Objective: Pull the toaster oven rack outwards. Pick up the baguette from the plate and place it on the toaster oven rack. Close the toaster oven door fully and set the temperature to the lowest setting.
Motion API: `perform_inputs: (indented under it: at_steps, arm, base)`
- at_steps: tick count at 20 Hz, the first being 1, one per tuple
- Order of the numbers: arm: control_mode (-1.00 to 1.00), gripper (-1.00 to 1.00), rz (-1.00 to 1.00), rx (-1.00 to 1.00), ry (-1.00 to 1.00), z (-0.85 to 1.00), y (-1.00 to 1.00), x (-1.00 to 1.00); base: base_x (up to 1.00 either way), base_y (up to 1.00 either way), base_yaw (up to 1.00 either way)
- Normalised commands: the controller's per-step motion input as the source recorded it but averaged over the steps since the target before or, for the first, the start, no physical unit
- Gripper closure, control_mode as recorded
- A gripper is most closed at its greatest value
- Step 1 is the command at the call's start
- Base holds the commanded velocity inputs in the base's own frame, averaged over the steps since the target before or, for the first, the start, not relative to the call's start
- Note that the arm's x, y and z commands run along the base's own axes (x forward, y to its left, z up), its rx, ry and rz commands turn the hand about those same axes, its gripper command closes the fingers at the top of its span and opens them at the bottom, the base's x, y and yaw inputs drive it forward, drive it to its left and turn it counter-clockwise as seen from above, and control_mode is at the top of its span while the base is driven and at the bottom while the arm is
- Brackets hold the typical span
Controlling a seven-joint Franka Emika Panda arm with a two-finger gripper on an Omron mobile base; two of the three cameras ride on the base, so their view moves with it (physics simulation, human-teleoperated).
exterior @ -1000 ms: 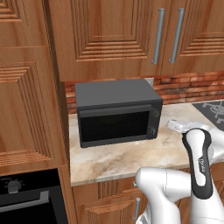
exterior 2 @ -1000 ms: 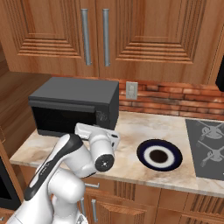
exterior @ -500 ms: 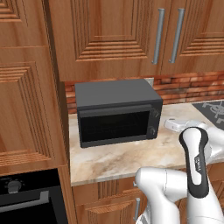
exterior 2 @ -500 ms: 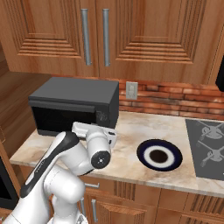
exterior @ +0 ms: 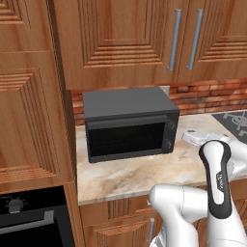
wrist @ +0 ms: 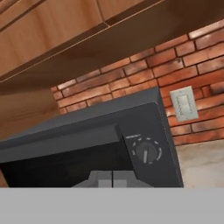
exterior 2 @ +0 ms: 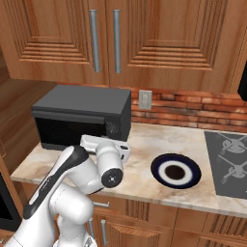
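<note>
toaster oven (exterior: 128,123): door (exterior: 126,139) closed, on the surface (exterior 2: 144,159)
end effector (wrist: 112,178): pressed together, empty, facing the knob (wrist: 145,152)
plate (exterior 2: 176,171): bare

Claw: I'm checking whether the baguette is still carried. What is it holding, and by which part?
Nothing. The claw is shut with no object between its tips, pointing at the toaster oven.
</note>
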Motion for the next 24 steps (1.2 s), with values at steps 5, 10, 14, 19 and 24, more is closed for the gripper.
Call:
perform_inputs:
  at_steps: [5,10,14,19,24]
  arm:
    - [-1.00,1.00,-0.05,0.00,-0.11,-0.35,0.21,0.06]
    - [-1.00,1.00,-0.02,0.00,-0.10,-0.35,0.33,0.02]
    - [-1.00,1.00,-0.02,0.00,-0.09,-0.31,0.39,0.07]
    - [-1.00,1.00,-0.05,0.00,-0.07,-0.30,0.43,0.16]
    - [-1.00,1.00,-0.09,0.00,-0.03,-0.32,0.52,0.33]
  base:
    - [0.00,0.00,0.00]
    - [0.00,0.00,0.00]
    - [0.00,0.00,0.00]
    - [0.00,0.00,0.00]
    - [0.00,0.00,0.00]
